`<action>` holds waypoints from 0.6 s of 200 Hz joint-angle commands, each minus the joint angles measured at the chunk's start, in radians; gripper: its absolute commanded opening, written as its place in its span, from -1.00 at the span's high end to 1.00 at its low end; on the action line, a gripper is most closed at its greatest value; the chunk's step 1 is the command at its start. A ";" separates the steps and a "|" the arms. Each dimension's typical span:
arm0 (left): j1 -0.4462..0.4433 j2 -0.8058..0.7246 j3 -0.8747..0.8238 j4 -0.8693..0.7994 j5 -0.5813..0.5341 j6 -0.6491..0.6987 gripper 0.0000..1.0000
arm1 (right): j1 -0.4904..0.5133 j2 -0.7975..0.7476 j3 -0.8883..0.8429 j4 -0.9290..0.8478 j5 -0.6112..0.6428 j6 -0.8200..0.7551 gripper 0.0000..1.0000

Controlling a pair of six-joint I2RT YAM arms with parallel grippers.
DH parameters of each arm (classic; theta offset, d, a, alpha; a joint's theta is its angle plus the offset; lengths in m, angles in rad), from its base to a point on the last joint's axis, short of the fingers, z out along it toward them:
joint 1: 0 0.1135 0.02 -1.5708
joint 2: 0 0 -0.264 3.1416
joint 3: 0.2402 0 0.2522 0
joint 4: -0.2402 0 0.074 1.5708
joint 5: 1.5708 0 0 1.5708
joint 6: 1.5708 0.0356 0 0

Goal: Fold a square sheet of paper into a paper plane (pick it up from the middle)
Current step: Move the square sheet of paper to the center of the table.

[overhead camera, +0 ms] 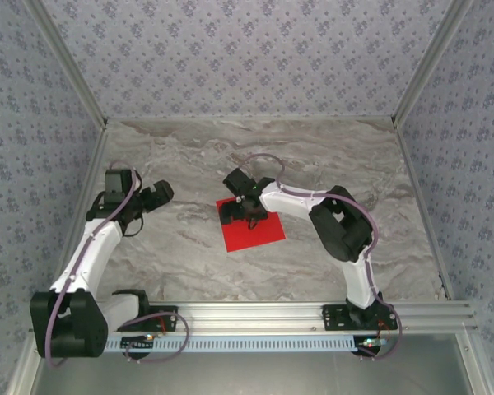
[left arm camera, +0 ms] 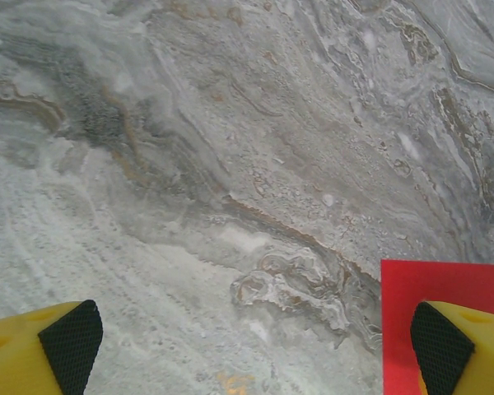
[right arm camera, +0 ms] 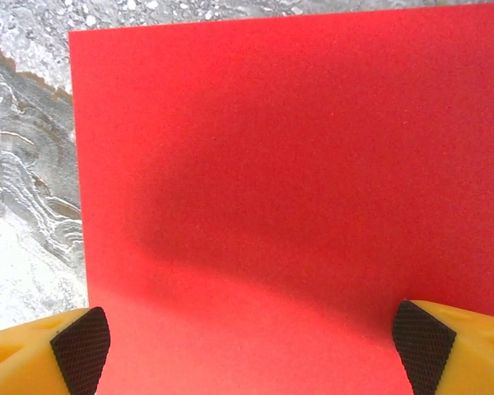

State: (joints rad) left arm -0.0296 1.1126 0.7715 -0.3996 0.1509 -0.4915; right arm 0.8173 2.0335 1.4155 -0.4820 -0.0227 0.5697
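Matt red square sheet of paper (right arm camera: pixel 296 164), smooth grey marble-look table (overhead camera: pixel 189 156), yellow plastic fingers (right arm camera: pixel 16 362) with black cross-hatched pads (right arm camera: pixel 81 346), brushed metal rail (overhead camera: pixel 272 311)

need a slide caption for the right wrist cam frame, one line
Open right end effector hovering over the flat red square sheet of paper on the marble-patterned table.

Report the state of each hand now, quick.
Left hand: open, holding nothing.
Right hand: open over the square sheet of paper, holding nothing.
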 commanded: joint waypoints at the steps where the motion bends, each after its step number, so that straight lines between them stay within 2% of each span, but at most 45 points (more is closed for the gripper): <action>1: -0.028 0.032 0.035 0.040 0.032 -0.035 -0.98 | -0.004 -0.001 -0.072 -0.052 -0.035 0.017 -0.89; 37: -0.080 0.090 0.056 0.065 0.025 -0.069 -0.98 | -0.016 -0.068 -0.213 -0.016 -0.043 0.010 -0.89; 85: -0.142 0.133 0.074 0.089 0.021 -0.118 -0.98 | -0.039 -0.215 -0.497 0.013 -0.020 0.006 -0.89; 120: -0.197 0.142 0.048 0.141 0.009 -0.179 -0.98 | -0.064 -0.297 -0.516 -0.031 -0.024 -0.008 -0.90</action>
State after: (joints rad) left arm -0.1940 1.2495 0.8120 -0.3134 0.1650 -0.6132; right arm 0.7742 1.7199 0.9592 -0.2985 -0.0391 0.5571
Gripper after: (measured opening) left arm 0.990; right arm 0.947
